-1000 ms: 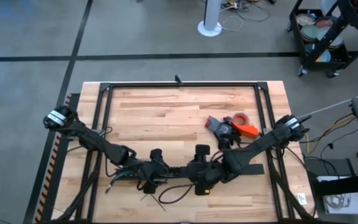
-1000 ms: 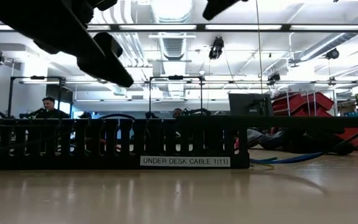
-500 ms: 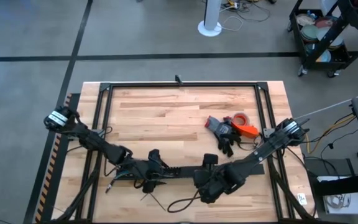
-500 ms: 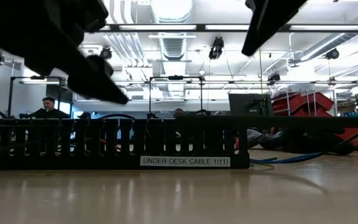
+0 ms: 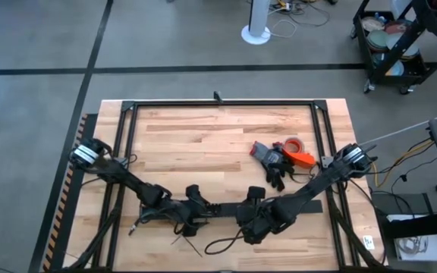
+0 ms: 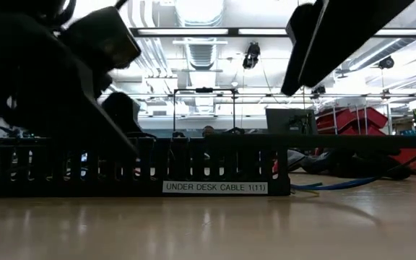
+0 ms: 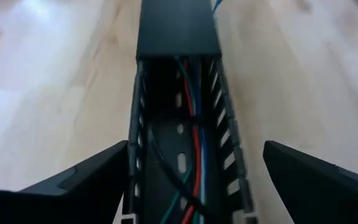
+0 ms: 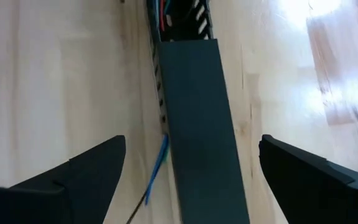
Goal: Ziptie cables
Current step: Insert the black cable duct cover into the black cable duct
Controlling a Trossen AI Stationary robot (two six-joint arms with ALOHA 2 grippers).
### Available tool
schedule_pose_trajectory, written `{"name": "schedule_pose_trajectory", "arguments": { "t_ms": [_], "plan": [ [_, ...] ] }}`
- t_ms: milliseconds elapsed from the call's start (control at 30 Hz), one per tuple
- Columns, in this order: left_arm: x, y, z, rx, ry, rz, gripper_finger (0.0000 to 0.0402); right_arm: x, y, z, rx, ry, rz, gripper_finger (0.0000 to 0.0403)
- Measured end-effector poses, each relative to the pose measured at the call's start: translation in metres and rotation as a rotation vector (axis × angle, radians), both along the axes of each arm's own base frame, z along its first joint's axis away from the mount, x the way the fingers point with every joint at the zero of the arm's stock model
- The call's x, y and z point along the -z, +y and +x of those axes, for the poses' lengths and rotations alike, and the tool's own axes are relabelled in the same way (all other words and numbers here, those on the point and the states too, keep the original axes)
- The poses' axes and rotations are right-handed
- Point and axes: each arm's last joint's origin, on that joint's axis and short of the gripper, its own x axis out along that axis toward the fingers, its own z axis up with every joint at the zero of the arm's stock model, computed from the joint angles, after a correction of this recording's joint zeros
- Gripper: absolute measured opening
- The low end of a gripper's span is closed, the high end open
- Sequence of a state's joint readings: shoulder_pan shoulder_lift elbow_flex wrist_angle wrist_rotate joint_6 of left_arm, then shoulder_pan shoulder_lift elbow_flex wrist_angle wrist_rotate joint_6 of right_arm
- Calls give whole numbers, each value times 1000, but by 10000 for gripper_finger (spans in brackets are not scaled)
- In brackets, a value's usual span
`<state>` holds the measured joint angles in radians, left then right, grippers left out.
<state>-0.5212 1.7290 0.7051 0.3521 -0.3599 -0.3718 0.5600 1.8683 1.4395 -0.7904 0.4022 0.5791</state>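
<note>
Your left gripper [image 7: 191, 186] is hanging over the duct's [image 5: 226, 210] open end, fingers [image 7: 86, 177] spread wide. Red, green and black cables [image 7: 191, 155] are lying inside it, their ends cut off from view. Your right gripper [image 8: 185, 180], also spread open, is hovering over the lidded stretch. A ziptie [image 5: 192, 246] is showing faintly near the left gripper, hard to make out.

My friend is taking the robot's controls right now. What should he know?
Left gripper: open, straddling the uncovered end of the black duct, where coloured wires lie inside.
Right gripper: open, above the duct's covered part.
Both arms reach in from the table's sides.
Done: nothing visibly tied.
Left: neither gripper holds a ziptie; pick one up and bind the wires.
</note>
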Motion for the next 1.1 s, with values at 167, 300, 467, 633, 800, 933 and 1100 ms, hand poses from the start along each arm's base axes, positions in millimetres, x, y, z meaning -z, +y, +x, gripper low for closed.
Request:
{"name": "schedule_pose_trajectory", "arguments": {
  "t_ms": [167,300,467,633,800,933,1100],
  "plan": [
    [2,-2,5,0,18,8,349,14,-7,-3,-3,25,-21,347],
    [3,-2,4,-2,32,14,349,21,-13,-5,-31,72,-8,343],
    [3,-2,4,-6,40,11,343,22,-26,0,-41,132,63,338],
    [4,-2,3,-11,46,7,299,25,-38,-2,-45,228,119,339],
    [4,0,4,-20,50,3,254,26,-41,1,-55,224,126,339],
    [4,0,4,-25,50,-1,223,32,-42,0,-66,234,119,339],
    [4,0,4,-27,49,-3,210,36,-42,2,-85,211,149,339]
  ]
}}
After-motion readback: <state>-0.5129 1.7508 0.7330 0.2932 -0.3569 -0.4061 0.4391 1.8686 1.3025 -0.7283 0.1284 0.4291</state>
